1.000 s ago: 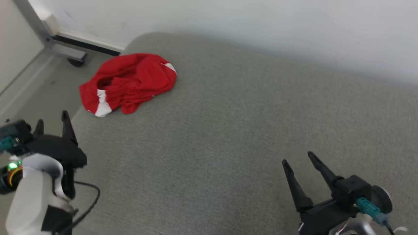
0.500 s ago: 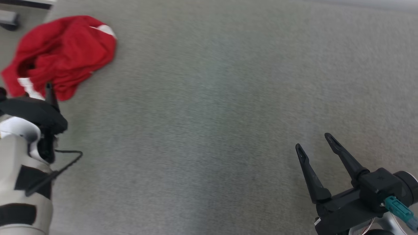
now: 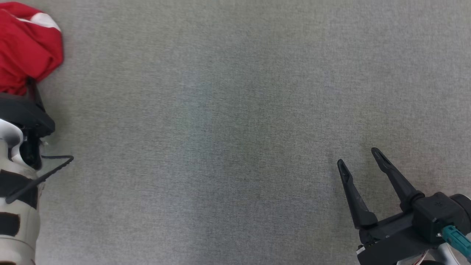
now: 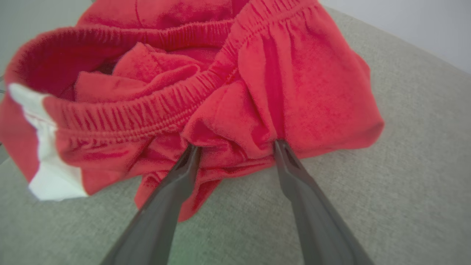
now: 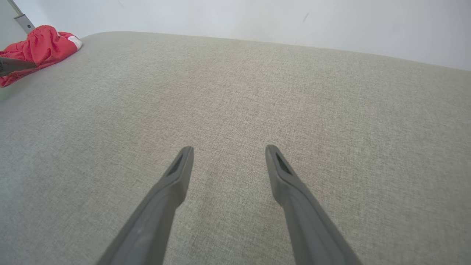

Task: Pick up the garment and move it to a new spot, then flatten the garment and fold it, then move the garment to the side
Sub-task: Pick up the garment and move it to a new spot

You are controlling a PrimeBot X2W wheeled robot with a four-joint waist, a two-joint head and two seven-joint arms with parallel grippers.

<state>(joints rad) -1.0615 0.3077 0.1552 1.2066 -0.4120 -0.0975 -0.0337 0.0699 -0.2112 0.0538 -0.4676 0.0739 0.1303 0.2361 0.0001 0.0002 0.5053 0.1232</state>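
Observation:
The garment (image 3: pixel 25 44) is a crumpled pair of red shorts with a white side stripe and an elastic waistband, lying at the far left of the grey padded surface (image 3: pixel 220 129). In the left wrist view my left gripper (image 4: pixel 236 145) is open, and both fingertips press into the near folds of the garment (image 4: pixel 257 73), with a bunch of red cloth between them. One left finger (image 3: pixel 34 94) shows dark against the red cloth in the head view. My right gripper (image 3: pixel 357 156) stands open at the lower right, far from the garment, with nothing between its fingers (image 5: pixel 176 173).
The padded surface stretches bare between the two arms. A pale wall (image 5: pixel 257 18) runs behind its far edge. My left forearm (image 3: pixel 14 206), with a loose black cable, stands at the left edge. The garment (image 5: pixel 36 49) lies close to the surface's left corner.
The head camera has tilted down and turned, so the whole picture has shifted. My left gripper has advanced from short of the garment until its tips are in the cloth. The right gripper stays open.

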